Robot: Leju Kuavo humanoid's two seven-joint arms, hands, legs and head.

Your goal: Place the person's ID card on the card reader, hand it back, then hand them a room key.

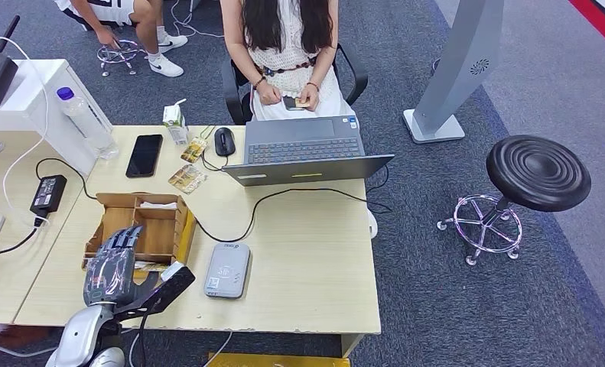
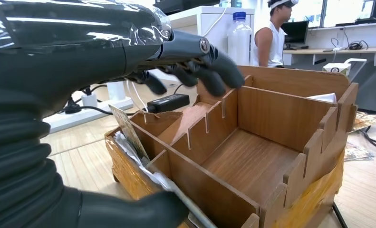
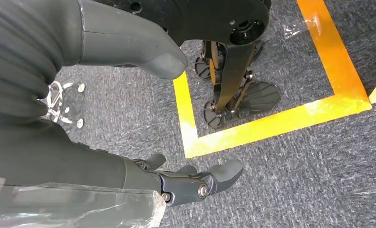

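My left hand (image 1: 114,265) hovers with fingers spread over the near end of a wooden divided box (image 1: 155,228) and holds nothing. In the left wrist view its fingers (image 2: 202,66) reach above the box (image 2: 271,137), and the thumb (image 2: 143,211) lies by the near wall. A printed card (image 2: 127,129) leans in the near compartment beside white cards (image 2: 129,147). The grey card reader (image 1: 227,269) lies flat just right of the box, with nothing on it. A seated person across the desk holds a small dark item (image 1: 294,102) in their lap. My right hand (image 3: 190,183) hangs over the carpet, holding nothing.
An open laptop (image 1: 307,149) faces the person, its cable running across the desk (image 1: 314,260). A black phone (image 1: 144,155), mouse (image 1: 224,141), milk carton (image 1: 175,122), bottle (image 1: 85,122) and loose cards (image 1: 186,178) sit at the back left. A black stool (image 1: 538,171) stands to the right.
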